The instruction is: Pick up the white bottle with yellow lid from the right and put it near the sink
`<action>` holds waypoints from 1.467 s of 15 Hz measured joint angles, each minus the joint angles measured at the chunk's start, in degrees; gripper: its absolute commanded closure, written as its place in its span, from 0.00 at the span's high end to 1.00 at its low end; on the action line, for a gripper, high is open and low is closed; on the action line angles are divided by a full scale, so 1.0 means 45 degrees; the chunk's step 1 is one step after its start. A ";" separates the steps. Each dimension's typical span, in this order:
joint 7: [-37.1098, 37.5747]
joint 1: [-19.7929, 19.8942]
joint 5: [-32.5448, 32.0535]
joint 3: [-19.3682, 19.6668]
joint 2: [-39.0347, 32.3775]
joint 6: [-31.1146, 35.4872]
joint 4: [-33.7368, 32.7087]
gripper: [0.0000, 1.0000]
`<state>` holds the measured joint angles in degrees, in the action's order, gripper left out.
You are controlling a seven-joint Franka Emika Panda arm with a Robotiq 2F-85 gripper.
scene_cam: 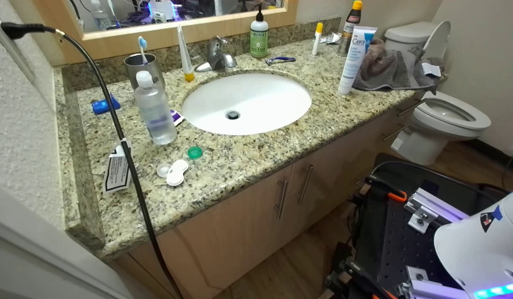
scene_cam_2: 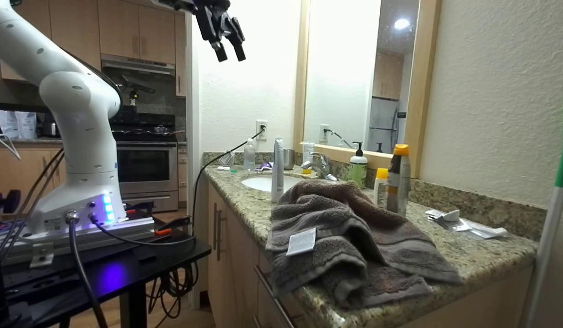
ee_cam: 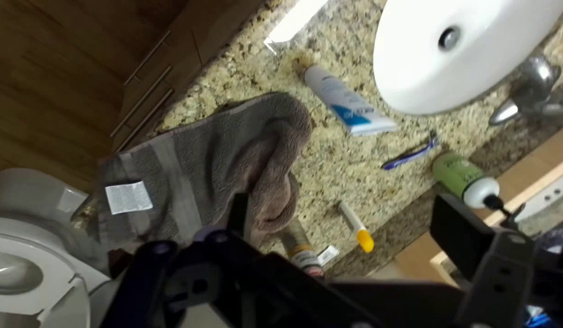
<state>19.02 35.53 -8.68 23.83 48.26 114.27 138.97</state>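
The small slim white bottle with yellow lid (scene_cam: 316, 42) stands upright at the back of the granite counter, right of the green soap bottle. It also shows in an exterior view (scene_cam_2: 379, 187), partly behind the towel, and in the wrist view (ee_cam: 353, 217), between the two fingers but far below them. The white oval sink (scene_cam: 273, 108) is set in the counter; it shows in the wrist view (ee_cam: 413, 77) at the upper right. My gripper (scene_cam_2: 231, 54) is open and empty, high above the counter. In the wrist view the gripper's fingers (ee_cam: 347, 217) are wide apart.
A grey-brown towel (scene_cam: 381, 70) covers the counter's right end. Beside the bottle stand a dark spray bottle with orange cap (scene_cam_2: 398, 182) and the green soap bottle (scene_cam: 259, 39). A white-and-blue tube (scene_cam: 356, 60) stands near the front edge. A razor (scene_cam: 281, 60) lies behind the sink.
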 measured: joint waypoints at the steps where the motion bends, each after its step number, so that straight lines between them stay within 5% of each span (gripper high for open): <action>1: 0.0146 0.0161 0.0178 0.0200 -0.0233 -0.0163 -0.0611 1.00; 11: 0.0547 0.0179 0.0724 -0.0025 -0.1659 -0.0636 -0.1556 1.00; 19: 0.0471 -0.0530 0.2405 0.2040 -0.7435 -0.4481 -0.7106 1.00; 22: 0.0474 -0.0589 0.2449 0.2093 -0.8024 -0.4510 -0.7465 1.00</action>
<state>21.15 32.88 2.34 33.25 12.15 93.97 105.37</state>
